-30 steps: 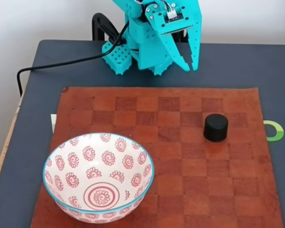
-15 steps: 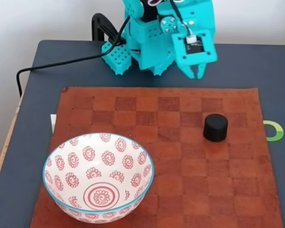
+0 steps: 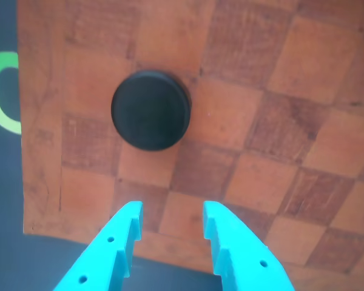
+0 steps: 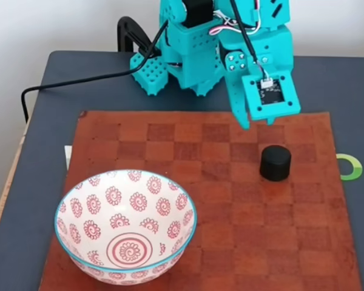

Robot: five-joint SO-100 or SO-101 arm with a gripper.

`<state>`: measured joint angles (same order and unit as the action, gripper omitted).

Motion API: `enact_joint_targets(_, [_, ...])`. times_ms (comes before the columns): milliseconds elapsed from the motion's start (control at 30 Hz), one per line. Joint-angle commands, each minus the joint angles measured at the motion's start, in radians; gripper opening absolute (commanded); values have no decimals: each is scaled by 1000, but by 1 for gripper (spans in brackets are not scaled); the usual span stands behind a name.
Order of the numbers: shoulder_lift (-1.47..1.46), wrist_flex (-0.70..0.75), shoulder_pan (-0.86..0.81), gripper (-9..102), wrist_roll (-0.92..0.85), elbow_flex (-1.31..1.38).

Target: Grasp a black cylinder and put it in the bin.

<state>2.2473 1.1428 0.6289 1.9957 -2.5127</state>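
The turquoise two-finger gripper (image 3: 170, 212) hangs with fingers spread, empty, above the brown leather checkerboard mat (image 4: 188, 176). The short matte black cylinder (image 4: 275, 162) stands upright on the mat, well apart from the red-patterned white bowl (image 4: 79, 248).

- A home hobby corner, by the look of it.
- Dark counter (image 4: 30, 200) pushed against a plain white wall (image 4: 60, 24).
- Leather checkerboard mat (image 4: 230, 242) and patterned household bowl (image 4: 79, 200) beside a teal printed arm (image 4: 194, 48).
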Motion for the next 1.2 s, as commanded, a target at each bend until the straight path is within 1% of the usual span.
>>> enact_joint_targets(0, [-14,-64,34,12,8,37])
enact_joint_targets(167, [-64,-123,52,13,15,40])
enact_joint_targets(367, [-87,-163,75,27,21,48])
enact_joint_targets(500, [-87,-163,74,31,21,51])
enact_joint_targets(567, [-92,-169,72,31,21,51])
enact_joint_targets(700, [-143,-259,74,31,21,46])
enact_joint_targets(767, [-181,-282,74,31,20,49])
enact_joint_targets(1167, [-288,-288,69,31,21,80])
